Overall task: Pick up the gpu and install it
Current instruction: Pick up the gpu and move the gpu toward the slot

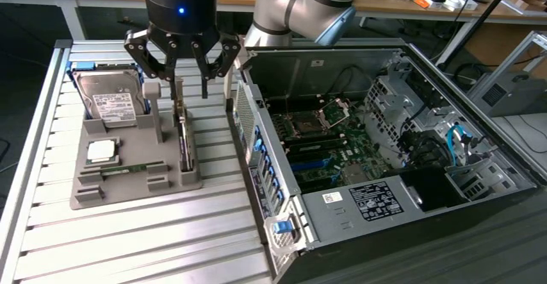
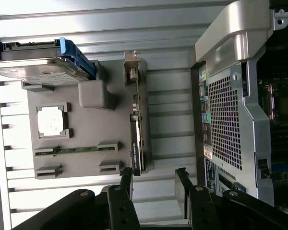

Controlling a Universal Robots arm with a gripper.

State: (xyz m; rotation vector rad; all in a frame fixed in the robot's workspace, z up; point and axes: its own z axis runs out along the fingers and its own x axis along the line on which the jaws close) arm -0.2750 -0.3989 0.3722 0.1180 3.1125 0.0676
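Step in hand, as judged: lining up for the grasp. The gpu is not yet picked up.

Gripper (image 1: 189,82): fingers (image 2: 126,181) spread wide, nothing between them, touching nothing.

Gpu (image 2: 138,124): stands on its long edge in a slot of the grey tray (image 2: 91,134). It is upright, with its bracket (image 2: 131,62) at the end far from the fingers. In the exterior view the card (image 1: 183,136) sits just below the fingertips, apart from them.

Alignment: in the wrist view the card's near end lies close to the finger on the tray side, not in the middle of the gap. The other finger is over bare surface (image 1: 128,233) between tray and case.

Notes for doing this well (judgement):
- Centre the gap over the card's top edge before going down. Otherwise the near finger may land on the board.
- Keep the finger faces parallel to the card. It is thin and would tip in the slot if pushed from one side.
- Take hold on the board edge, clear of the bracket.

Farther off: the hard drive (image 1: 107,98) and memory stick (image 1: 128,168) share the tray and are well clear of the fingers. The open case (image 1: 367,143) lies beyond, on the exterior view's right.
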